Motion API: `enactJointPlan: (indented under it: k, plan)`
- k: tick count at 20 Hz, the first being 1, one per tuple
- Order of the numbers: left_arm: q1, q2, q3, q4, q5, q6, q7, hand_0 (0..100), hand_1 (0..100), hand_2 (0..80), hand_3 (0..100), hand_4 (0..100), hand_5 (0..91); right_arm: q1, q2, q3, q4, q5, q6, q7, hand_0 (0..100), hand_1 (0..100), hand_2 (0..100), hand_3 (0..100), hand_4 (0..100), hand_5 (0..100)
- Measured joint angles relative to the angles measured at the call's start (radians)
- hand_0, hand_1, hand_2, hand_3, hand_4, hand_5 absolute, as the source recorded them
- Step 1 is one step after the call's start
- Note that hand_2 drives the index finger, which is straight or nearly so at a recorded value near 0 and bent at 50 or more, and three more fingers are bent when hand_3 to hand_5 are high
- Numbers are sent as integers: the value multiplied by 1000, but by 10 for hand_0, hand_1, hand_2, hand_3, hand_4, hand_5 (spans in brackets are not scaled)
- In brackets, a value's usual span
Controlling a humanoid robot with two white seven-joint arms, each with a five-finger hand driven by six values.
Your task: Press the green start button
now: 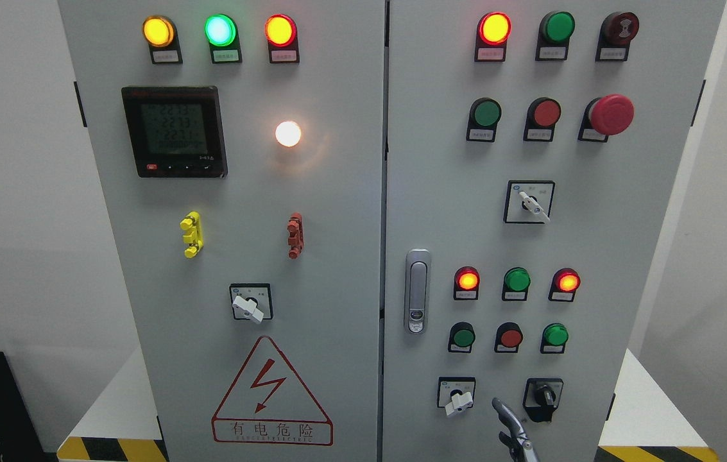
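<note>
The single head view faces the grey control cabinet squarely, close up, tilted slightly downward.

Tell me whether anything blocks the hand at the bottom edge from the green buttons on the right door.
Nothing visible does. The hand shows at the bottom edge, right of middle, in front of the right door. Above it the panel face is bare up to the lower green buttons; the upper green button lies higher, past the rotary switch.

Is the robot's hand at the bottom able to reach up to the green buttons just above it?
Probably yes. The right hand shows only a few fingers at the bottom edge, below and between the lower row's green buttons. Nothing sits between them but flat cabinet door, though the black knob switch is close beside it.
</note>
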Motion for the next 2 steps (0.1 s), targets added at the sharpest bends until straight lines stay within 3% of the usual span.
enactJointPlan:
  k: [2]
  plan:
    - [0, 0, 0, 0, 0, 0, 0, 120, 556, 0, 0, 0, 0, 1, 0, 4, -3, -13, 3, 0, 0, 60, 0, 0, 0, 0]
